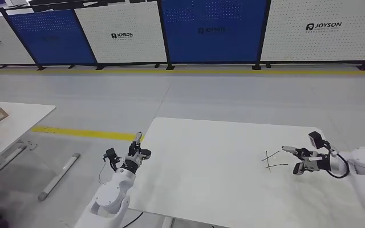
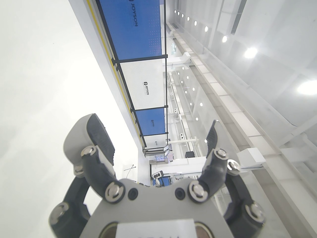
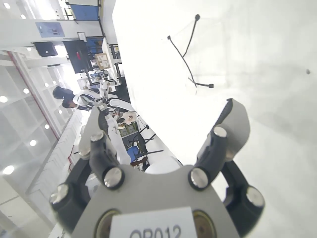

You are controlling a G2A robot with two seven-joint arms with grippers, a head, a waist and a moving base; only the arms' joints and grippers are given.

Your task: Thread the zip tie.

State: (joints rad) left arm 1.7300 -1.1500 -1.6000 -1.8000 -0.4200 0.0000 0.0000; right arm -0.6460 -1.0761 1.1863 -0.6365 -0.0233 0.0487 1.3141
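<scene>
Left pincer point(image 2: 156, 130) at the left edge of the white bench point(image 1: 217, 171) — jaws spread wide, holding nothing. Right pincer point(image 3: 163, 110) over the bench's right side, likewise wide open and empty. Black zip ties point(image 3: 183, 57) lie crossed on the bench just beyond its fingertips — well apart from the left pincer.

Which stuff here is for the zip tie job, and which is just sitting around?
For the job: zip ties, right gripper, left gripper, white table.
Just around: side table, pegboard panels, dark speck on the white table.
</scene>
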